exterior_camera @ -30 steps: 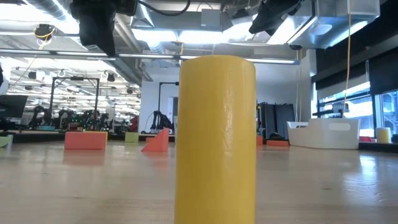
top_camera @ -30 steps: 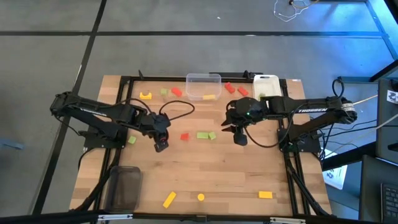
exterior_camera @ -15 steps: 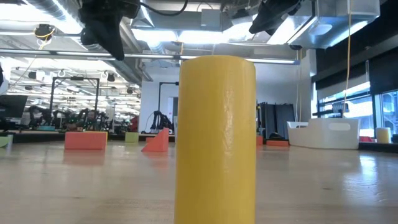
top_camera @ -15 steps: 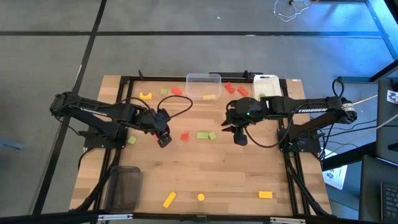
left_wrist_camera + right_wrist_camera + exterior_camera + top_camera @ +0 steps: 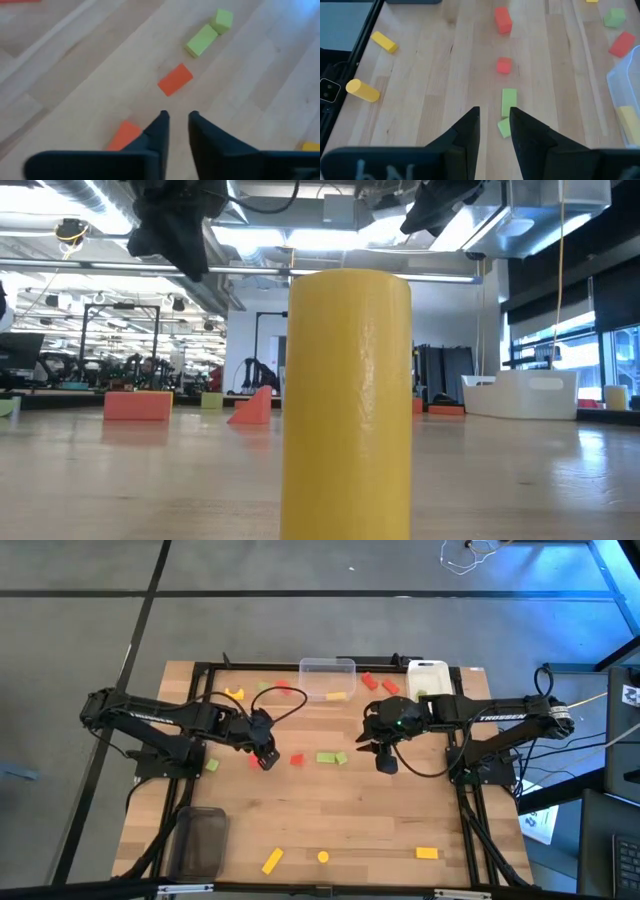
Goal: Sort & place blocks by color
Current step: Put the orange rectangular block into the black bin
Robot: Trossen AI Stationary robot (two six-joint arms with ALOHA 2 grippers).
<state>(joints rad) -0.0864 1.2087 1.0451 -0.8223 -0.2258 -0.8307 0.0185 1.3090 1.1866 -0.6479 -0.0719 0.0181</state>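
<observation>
Blocks lie scattered over your wooden surface (image 5: 380,810). At mid-surface you have a small red block (image 5: 296,759) with a light green bar (image 5: 326,757) and a light green cube (image 5: 341,758) just beside it, all in a row. Your left claw (image 5: 265,761) hovers next to the red block, on its left, above a second red block (image 5: 123,135) that shows partly behind its fingers in the left wrist view; the fingers (image 5: 159,131) stand almost closed with a narrow gap, and nothing is between them. Your right claw (image 5: 386,764) hangs to the right of the green pair, its fingers likewise close together and empty; in the right wrist view the green bar (image 5: 509,101) and cube (image 5: 504,127) sit just past its tips.

Along the far edge you see a yellow arch (image 5: 234,693), a green piece (image 5: 264,688), a red block (image 5: 285,687), a clear container (image 5: 327,667) holding a yellow bar (image 5: 336,695), two more red blocks (image 5: 369,680) and a white container (image 5: 428,672). One green cube (image 5: 212,766) sits near the left arm's base. Near the front edge lie a yellow bar (image 5: 272,860), a yellow cylinder (image 5: 323,857) and another yellow block (image 5: 427,853); a dark container (image 5: 200,838) stands at the front left corner.
</observation>
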